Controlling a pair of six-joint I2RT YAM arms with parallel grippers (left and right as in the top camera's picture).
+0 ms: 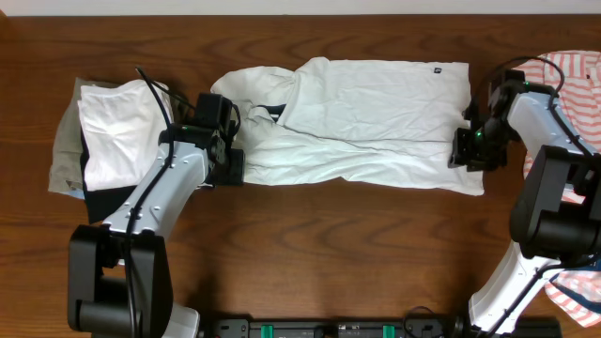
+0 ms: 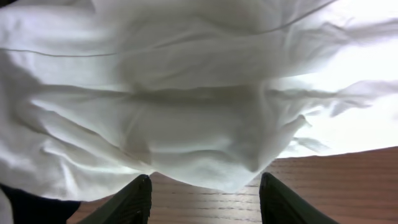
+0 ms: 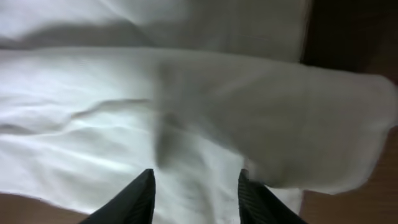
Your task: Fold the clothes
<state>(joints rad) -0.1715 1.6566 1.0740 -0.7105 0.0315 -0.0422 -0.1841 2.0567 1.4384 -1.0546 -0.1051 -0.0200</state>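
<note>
The clothes in work are a large white T-shirt point(image 1: 366, 122), lying folded lengthwise across the middle of the table. My left gripper point(image 1: 230, 167) sits at the shirt's left end. In the left wrist view this gripper point(image 2: 205, 200) is open, with bare wood between its fingers and the shirt's hem point(image 2: 205, 168) just ahead of the tips. My right gripper point(image 1: 466, 148) is at the shirt's right end. It point(image 3: 196, 200) is open too, its fingers spread just above the white cloth point(image 3: 124, 124), and a loose fold point(image 3: 298, 137) lies against the right finger.
A stack of folded clothes point(image 1: 113, 141), white on top of black and khaki, lies at the left. A coral-and-white striped garment point(image 1: 575, 73) lies at the far right behind the right arm, with more striped cloth point(image 1: 575, 296) at the lower right. Brown wooden table point(image 1: 329, 253) runs along the front.
</note>
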